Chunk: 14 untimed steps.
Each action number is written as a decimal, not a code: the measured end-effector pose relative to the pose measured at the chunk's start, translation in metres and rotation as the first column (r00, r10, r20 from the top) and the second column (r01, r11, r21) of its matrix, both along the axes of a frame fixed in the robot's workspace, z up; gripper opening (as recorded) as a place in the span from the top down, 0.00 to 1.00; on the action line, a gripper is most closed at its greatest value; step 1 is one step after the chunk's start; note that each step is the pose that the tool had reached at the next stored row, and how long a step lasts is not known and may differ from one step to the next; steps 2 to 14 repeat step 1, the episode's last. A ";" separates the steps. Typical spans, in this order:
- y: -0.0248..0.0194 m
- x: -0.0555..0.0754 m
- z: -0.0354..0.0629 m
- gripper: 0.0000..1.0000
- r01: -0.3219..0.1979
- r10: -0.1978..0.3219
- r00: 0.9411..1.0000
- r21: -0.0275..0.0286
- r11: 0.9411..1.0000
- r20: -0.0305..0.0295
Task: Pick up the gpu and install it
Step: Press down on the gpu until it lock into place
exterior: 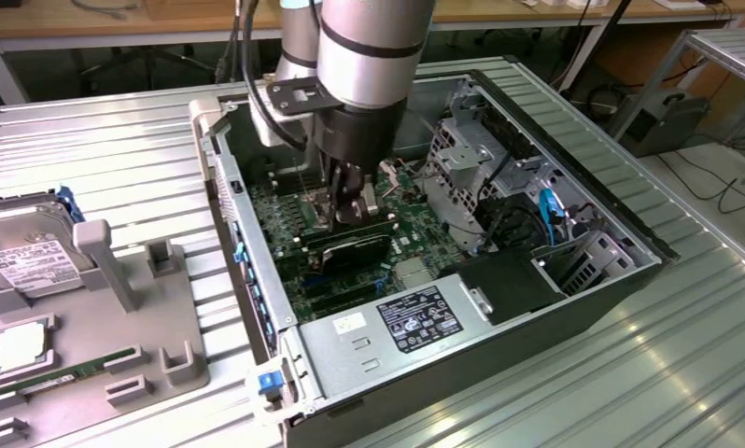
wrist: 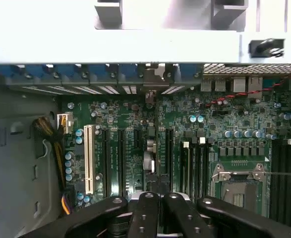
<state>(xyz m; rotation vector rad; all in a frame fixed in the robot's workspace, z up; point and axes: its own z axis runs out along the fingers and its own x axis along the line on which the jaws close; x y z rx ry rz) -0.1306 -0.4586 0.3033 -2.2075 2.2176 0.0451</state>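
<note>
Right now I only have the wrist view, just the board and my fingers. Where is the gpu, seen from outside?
Observer: The gpu is under the gripper, low in the case at the board's slots. I can't tell if it's seated.
Operator: What's on the fixture?
Observer: A hard drive and a memory stick, at the exterior view's left.
Operator: Anything close to the card?
Observer: The power supply sits just camera-side of it, apart.
</note>
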 end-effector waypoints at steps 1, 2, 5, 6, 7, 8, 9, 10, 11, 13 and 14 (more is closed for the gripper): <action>0.0000 0.000 0.0117 0.89 0.000 0.000 1.000 0.001 1.000 0.000; 0.0000 0.000 0.0117 0.89 0.000 0.000 1.000 0.001 1.000 0.000; 0.0000 0.000 0.0117 0.89 0.000 0.000 1.000 0.001 1.000 0.000; 0.0000 0.000 0.0117 0.89 0.000 0.000 1.000 0.001 1.000 0.000; 0.0000 0.000 0.0117 0.89 0.000 0.000 1.000 0.001 1.000 0.000; 0.0000 0.000 0.0117 0.89 0.000 0.000 1.000 0.001 1.000 0.000; 0.0000 0.000 0.0117 0.89 0.000 0.000 1.000 0.001 1.000 0.000; 0.0000 0.000 0.0117 0.89 0.000 0.000 1.000 0.001 1.000 0.000; 0.0000 0.000 0.0117 0.89 0.000 0.000 1.000 0.001 1.000 0.000; 0.0000 0.000 0.0117 0.89 0.000 0.000 1.000 0.001 1.000 0.000; 0.0000 0.000 0.0117 0.89 0.000 0.000 1.000 0.001 1.000 0.000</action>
